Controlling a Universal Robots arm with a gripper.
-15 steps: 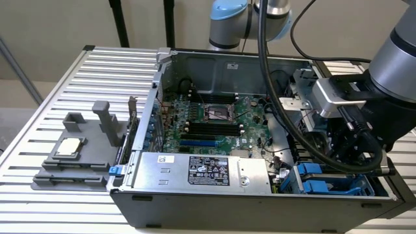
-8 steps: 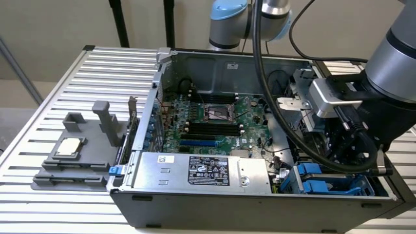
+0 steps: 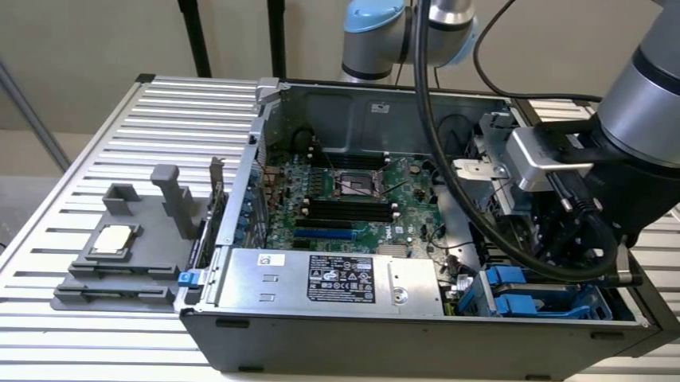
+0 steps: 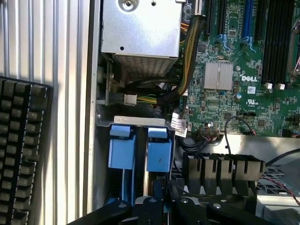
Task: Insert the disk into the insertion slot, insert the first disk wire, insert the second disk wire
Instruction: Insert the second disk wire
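Fingers [image 4: 159,206] are sitting closed together, you'll see, just over the insertion slot [image 4: 138,154]; its blue rails are running lengthwise away from them.

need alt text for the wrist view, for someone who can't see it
Looking down into an open computer case, the shut black gripper hangs just above two bright blue plastic drive caddies seated side by side in the dark metal drive bay. Beyond them lie a silver metal power supply box and a green motherboard; a black keyboard rests outside the case.
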